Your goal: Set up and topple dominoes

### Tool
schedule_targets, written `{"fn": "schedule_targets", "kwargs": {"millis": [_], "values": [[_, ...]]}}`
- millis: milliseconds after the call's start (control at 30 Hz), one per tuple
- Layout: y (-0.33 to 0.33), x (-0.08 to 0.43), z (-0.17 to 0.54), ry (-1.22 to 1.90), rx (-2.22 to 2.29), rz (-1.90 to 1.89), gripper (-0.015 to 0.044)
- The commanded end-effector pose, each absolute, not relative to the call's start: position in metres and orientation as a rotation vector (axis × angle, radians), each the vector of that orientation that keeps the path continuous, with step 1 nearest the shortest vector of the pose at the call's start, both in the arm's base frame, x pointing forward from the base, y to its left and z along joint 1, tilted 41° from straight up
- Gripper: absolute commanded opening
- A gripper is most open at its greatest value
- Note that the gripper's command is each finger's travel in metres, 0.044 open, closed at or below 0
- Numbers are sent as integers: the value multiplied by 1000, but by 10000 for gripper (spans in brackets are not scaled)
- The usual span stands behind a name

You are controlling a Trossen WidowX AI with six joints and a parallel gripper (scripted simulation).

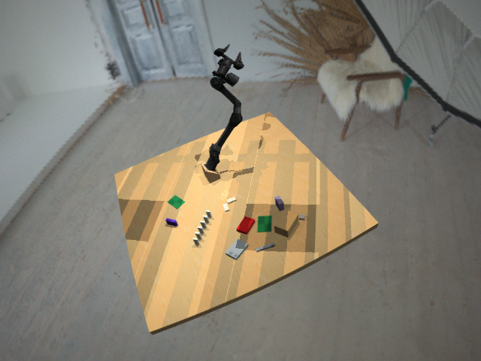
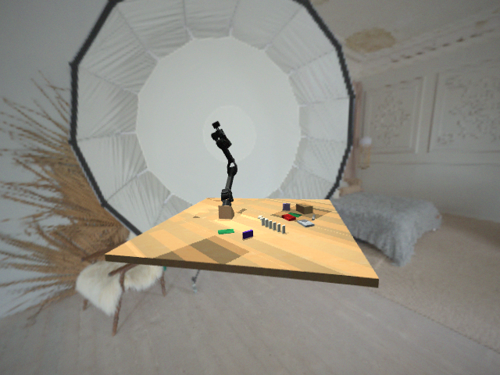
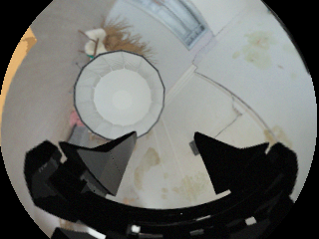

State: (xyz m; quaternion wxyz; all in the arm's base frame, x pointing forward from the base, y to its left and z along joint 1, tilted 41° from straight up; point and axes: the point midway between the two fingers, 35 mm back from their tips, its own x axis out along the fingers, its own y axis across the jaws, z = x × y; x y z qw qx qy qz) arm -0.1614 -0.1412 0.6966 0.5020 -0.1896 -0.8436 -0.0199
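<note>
the two loose dominoes (image 1: 228, 204) lie flat beside the near end of the standing row (image 1: 201, 227) (image 2: 273, 225), their long axes at an angle to each other. they sit far below your gripper (image 1: 234, 56) (image 2: 216, 124) (image 3: 165, 134), on the other side of the arm's base (image 1: 211, 177) (image 2: 226, 212); your fingers stand wide open with nothing between them, so you probably need to swing over and down.

The arm (image 1: 228, 131) (image 2: 229, 177) is black, with slim links and thick rounded joints. Its gripper (image 1: 234, 51) (image 2: 216, 122) (image 3: 166, 134) has two dark fingers, which are pointed.
</note>
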Motion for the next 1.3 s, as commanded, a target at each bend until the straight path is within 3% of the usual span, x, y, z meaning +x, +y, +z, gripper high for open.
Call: {"fn": "schedule_targets", "kwargs": {"millis": [0,667,967,1267], "values": [[-142,-161,696,-2041,-455,-52,426],[-289,-140,658,-2040,-81,-555,440],[-400,-87,603,-1727,187,-977,440],[-489,-1,512,-1226,427,-1245,440]]}}
